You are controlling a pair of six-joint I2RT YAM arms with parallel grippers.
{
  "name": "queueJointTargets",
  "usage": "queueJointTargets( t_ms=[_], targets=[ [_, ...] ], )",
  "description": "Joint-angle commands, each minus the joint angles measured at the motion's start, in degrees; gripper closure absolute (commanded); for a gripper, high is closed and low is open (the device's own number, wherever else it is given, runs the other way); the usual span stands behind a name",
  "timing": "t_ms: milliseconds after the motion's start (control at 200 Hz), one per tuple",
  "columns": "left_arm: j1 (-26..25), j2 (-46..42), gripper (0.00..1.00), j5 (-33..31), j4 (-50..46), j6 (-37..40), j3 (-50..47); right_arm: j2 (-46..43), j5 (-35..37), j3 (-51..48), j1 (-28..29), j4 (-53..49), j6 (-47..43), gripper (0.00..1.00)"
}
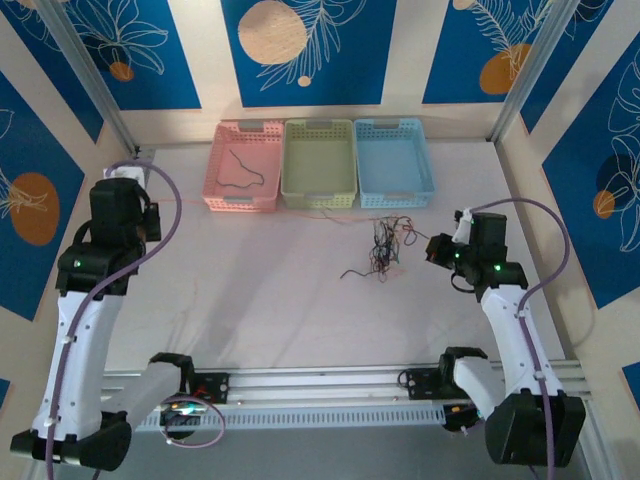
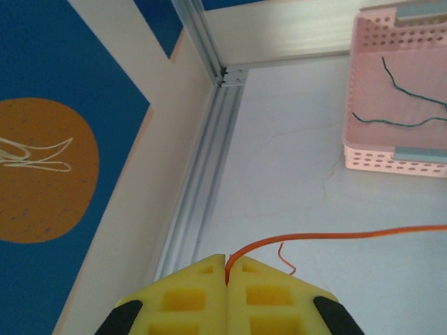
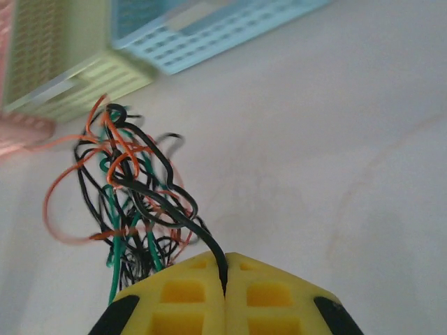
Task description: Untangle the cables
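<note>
my left gripper [image 2: 226, 271] is shut tight on a thin orange wire [image 2: 335, 238] — the wire comes out of the grip and runs off to the right, over the white table [image 2: 293, 181]. this gripper is near the far left corner of the table, close to the metal frame [image 2: 202, 188].

a bit to the right stands the pink basket [image 2: 380, 162]. a dark green wire [image 2: 399, 123] lies curled on its floor. next to the pink basket is the green basket [image 1: 318, 126], and next to that is the blue basket [image 1: 394, 124]. the three stand side by side along the far edge of the table.

in front of the blue basket, on the table, lies the bunch of wires [image 3: 133, 188] — black, green and orange ones, all mixed up.

my right gripper [image 3: 224, 278] is just to the right of the bunch. it is shut too, and it pinches a black wire [image 3: 187, 215] that leads into the bunch.
</note>
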Motion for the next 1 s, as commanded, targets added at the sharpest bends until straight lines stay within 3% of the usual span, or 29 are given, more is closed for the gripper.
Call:
queueJointTargets(
  t_ms=[0, 90, 205, 285, 430, 775, 840, 915, 995],
  targets=[
    [0.75, -1.67, 1.0, -3.63, -1.56, 0.74, 2.18, 0.76, 5.44, -1.25, -3.08, 1.95, 5.08, 1.0],
    [0.77, -2.16, 1.0, -3.18, -1.35, 0.65, 2.5, 0.99, -0.63, -3.1, -8.37, 4.63, 8.42, 1.0],
    [0.76, -2.55, 1.0, -4.29, -1.92, 0.86, 3.71, 1.61, 2.52, -3.39, -9.54, 5.86, 8.67, 1.0],
    [0.79, -3.45, 1.0, -5.07, -2.15, 1.15, 5.04, 2.93, -0.13, -4.0, -12.42, 6.94, 10.08, 1.0],
    [0.84, -3.99, 1.0, -0.05, -3.22, -0.06, 7.52, 6.13, -4.39, -4.8, -11.5, 10.09, 12.75, 1.0],
    [0.77, -2.81, 1.0, 39.02, 0.42, -7.71, 10.11, 3.6, -9.89, -3.24, -1.51, 10.02, 6.78, 1.0],
    [0.75, -1.83, 1.0, 49.4, 2.18, -9.26, 11.18, 3.13, -10.22, -2.41, 1.37, 8.09, 5.16, 1.0],
    [0.6, -1.78, 1.0, 64.12, 7.48, -12.47, 10.19, 2.75, -11.16, -1.81, 3.71, 6.64, 3.97, 1.0],
    [0.57, -3.5, 1.0, 70.01, 16.03, -18.45, 5.4, 2.44, -11.83, -1.9, 4.95, 6.09, 3.96, 1.0]
  ],
)
